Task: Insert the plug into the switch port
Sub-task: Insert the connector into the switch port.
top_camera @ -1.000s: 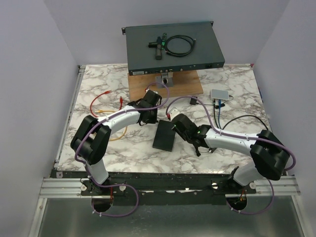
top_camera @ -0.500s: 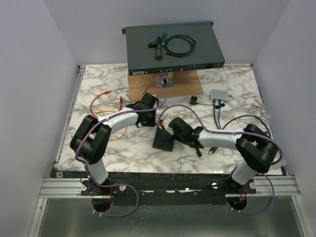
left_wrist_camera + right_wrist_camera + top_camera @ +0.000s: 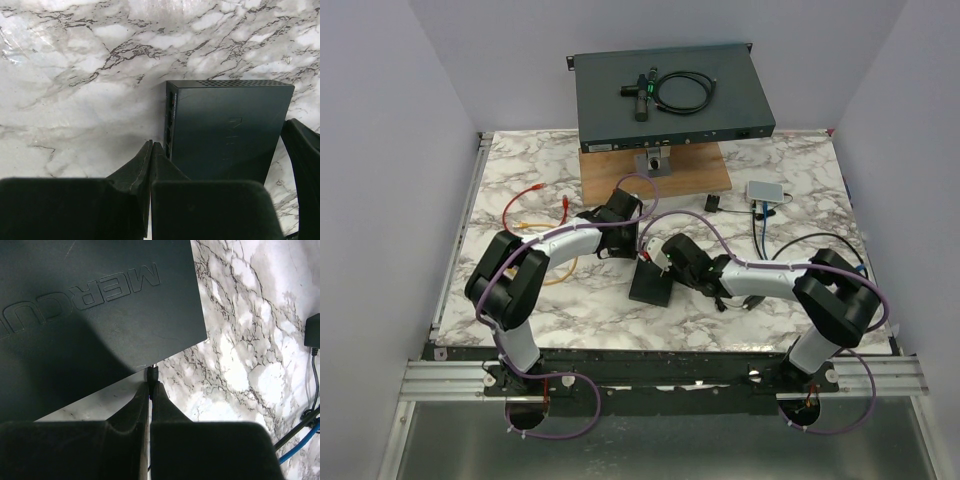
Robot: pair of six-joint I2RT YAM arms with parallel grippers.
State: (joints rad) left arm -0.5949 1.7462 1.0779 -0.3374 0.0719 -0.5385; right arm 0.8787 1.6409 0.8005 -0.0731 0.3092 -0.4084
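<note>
Small black switch (image 3: 652, 282) lies flat mid-table on the marble. The left wrist view shows its port row (image 3: 170, 120) on the side facing the left gripper (image 3: 151, 145). That claw's fingers are pressed together, tips just beside the port face. Right gripper (image 3: 151, 372) is likewise closed tight, tips at the switch's edge. Red cable (image 3: 525, 195) and yellow cable (image 3: 535, 225) lie loose at table left, well apart from the switch.

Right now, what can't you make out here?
Left wrist: switch ports edge-on, dark; occupancy unreadable.
Right wrist: right gripper shut; anything pinched is too small to tell.
Top: switch far end covered by the right gripper.
</note>
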